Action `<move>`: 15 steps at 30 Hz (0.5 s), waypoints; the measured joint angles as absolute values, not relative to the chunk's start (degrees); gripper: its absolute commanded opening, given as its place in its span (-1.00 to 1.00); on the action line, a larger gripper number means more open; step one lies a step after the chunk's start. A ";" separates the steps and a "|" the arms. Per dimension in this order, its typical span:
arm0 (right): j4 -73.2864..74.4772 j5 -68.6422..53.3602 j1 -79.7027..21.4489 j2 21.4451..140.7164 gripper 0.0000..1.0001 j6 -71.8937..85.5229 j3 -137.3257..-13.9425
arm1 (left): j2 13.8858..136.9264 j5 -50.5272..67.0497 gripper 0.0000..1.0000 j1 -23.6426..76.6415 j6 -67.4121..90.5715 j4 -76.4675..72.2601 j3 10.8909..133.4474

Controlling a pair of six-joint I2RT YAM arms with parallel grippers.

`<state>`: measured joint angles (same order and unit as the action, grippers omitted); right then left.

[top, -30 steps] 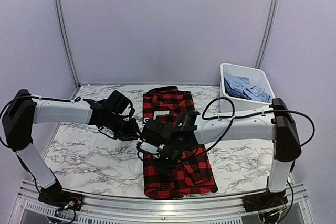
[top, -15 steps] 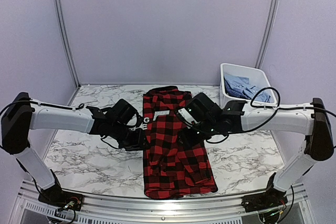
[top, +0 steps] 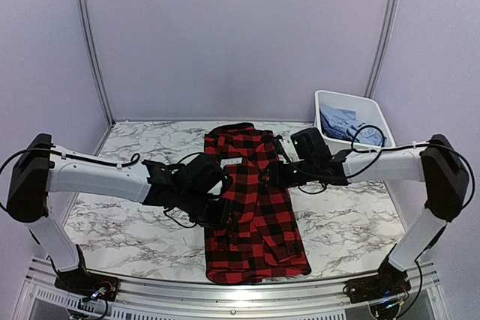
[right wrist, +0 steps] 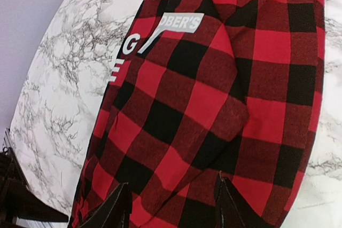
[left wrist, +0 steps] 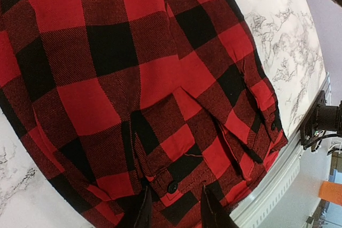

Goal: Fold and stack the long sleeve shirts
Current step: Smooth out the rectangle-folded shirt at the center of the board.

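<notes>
A red-and-black check long sleeve shirt (top: 259, 226) lies folded into a long strip down the middle of the table, collar end at the back. My left gripper (top: 220, 211) is open at the shirt's left edge; in the left wrist view (left wrist: 176, 209) its fingers hover over a buttoned cuff (left wrist: 172, 187). My right gripper (top: 272, 176) is open at the shirt's right edge; in the right wrist view (right wrist: 171, 198) it hangs over the check cloth (right wrist: 197, 100). Light blue shirts (top: 341, 121) lie in the tub.
A white plastic tub (top: 318, 114) stands at the back right of the marble table (top: 120, 215). A metal rail (top: 225, 294) runs along the near edge. Purple walls close in the back and sides. A white label (right wrist: 179, 22) shows on the shirt.
My right arm has drawn back from across the shirt's middle to its right edge. My left gripper has moved right and nearer, onto the shirt's left edge.
</notes>
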<state>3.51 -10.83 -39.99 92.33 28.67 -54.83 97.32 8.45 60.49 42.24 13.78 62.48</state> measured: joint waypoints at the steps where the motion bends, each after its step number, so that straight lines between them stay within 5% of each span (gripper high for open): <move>1: 1.91 -11.55 -39.42 93.51 -0.03 29.06 -54.85 | 97.73 8.29 -0.35 60.95 42.19 14.09 62.92; 15: -5.15 -14.57 -37.32 102.21 -0.08 32.16 -55.24 | 101.49 5.67 -0.34 67.22 37.80 19.09 68.86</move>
<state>-5.15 -14.57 -37.32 102.21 32.16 -55.24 101.49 5.67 67.22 37.80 19.09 68.86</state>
